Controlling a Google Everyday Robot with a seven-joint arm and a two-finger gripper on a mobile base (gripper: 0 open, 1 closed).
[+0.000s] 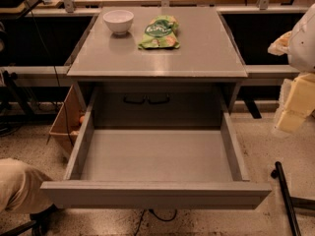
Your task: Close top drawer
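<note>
In the camera view, the top drawer stands pulled far out of the grey bench, towards me. It is a wide, shallow box in matte grey. Its plain flat front panel has no handle and runs nearly the full width of the bench, even a little past its sides. I can see the drawer's grey floor, both side walls and the dark opening behind it under the bench top. The front panel lies lowest in the view, level and square to me.

On the bench top, a white bowl sits at the far left. A green snack bag lies just beside it to the right, apart from the bowl.

My claw shows at the right edge as a pale, cream-coloured shape under a white part of my arm. It hangs off to the right of the drawer, above the speckled floor and apart from the drawer's side wall. It is released and holds nothing.

A cardboard box stands by the bench's left side, and a black cable hangs below the drawer front.
</note>
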